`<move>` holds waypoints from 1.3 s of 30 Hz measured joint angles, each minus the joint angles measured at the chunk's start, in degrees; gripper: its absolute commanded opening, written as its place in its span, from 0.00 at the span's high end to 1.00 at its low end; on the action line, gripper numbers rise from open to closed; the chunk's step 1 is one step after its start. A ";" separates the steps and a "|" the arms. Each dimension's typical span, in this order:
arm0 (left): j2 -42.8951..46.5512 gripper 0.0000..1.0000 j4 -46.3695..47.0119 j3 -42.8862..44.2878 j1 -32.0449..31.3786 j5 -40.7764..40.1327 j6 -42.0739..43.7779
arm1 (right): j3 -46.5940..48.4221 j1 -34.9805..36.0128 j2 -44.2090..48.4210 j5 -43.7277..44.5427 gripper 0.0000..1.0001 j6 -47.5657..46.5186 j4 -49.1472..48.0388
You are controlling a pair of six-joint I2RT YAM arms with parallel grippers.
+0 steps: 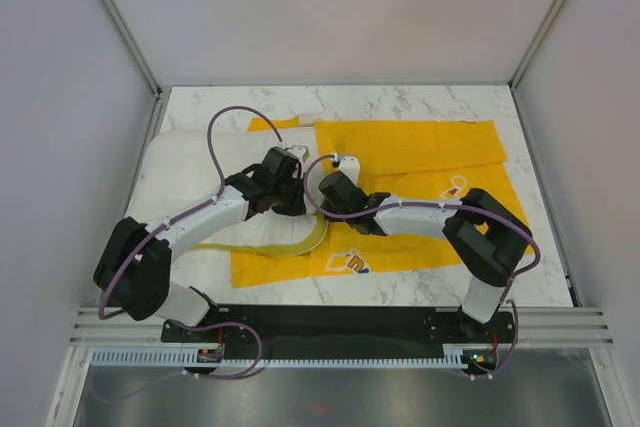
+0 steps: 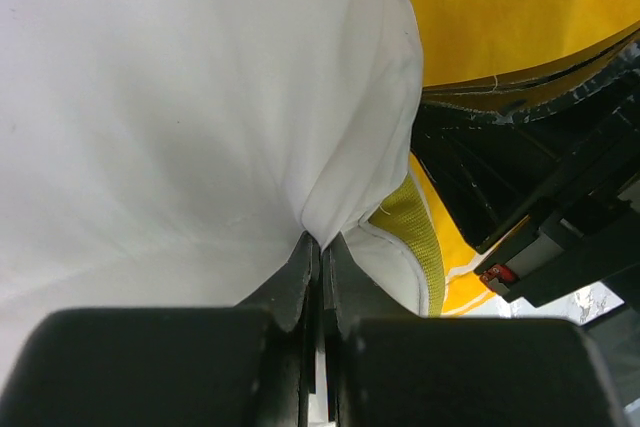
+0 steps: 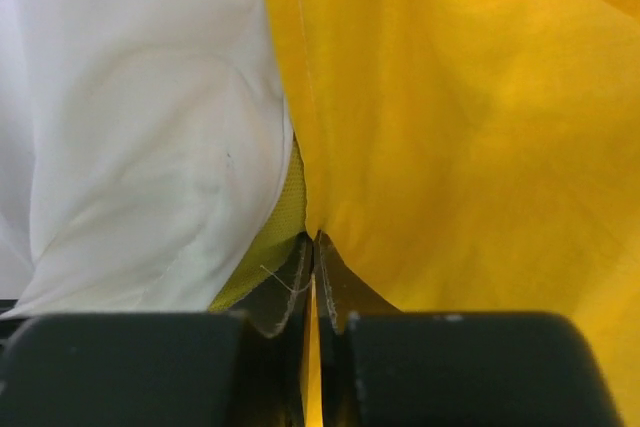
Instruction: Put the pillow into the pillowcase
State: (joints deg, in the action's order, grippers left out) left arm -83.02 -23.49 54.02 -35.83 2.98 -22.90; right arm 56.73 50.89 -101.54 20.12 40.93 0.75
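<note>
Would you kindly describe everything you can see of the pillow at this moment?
The pillow is a plump white cushion of soft, smooth cloth with a yellow mesh-like edge band. It lies flat on the left of the marble table, its right end overlapping the yellow pillowcase; whether it is inside cannot be told. The left pincer is shut on a pinch of its white cover near the band, puckering it.

The left pincer (image 2: pixel 320 243) and right pincer (image 3: pixel 314 239), pinched on cloth, crowd the middle between pillow (image 1: pixel 183 173) and pillowcase (image 1: pixel 420 147); bare counter (image 1: pixel 400 102) runs behind them along the far edge.
</note>
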 measured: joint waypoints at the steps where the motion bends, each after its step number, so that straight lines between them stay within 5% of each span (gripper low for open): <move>1: 0.00 0.98 0.00 0.00 0.07 -0.02 0.00 | 0.02 0.00 -0.09 -0.13 1.00 0.02 -0.17; 12: 0.00 0.98 -0.33 0.02 0.13 -1.27 -0.02 | -4.90 -0.98 12.66 -1.95 1.00 -0.70 5.16; 18: 0.00 0.98 -1.53 1.16 0.13 -1.75 0.00 | -4.87 -3.67 21.33 -10.36 1.00 -2.34 7.82; 22: -0.11 0.98 -3.89 3.76 -0.13 -2.67 0.00 | -0.04 -5.46 20.72 -20.81 1.00 -3.54 10.64; 32: -6.12 0.98 -9.01 20.15 -4.79 -9.53 -0.50 | 12.96 -8.41 17.33 -31.01 1.00 -4.46 13.84; 39: -9.90 0.98 4.52 10.54 -6.91 -11.58 -7.23 | 10.62 -11.32 17.29 -31.41 1.00 -4.00 16.46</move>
State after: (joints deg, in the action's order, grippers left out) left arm -92.92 -18.96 64.55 -42.74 -8.60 -30.13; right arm 67.35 39.57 -84.25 -11.29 36.93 17.21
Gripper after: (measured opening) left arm 0.025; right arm 0.008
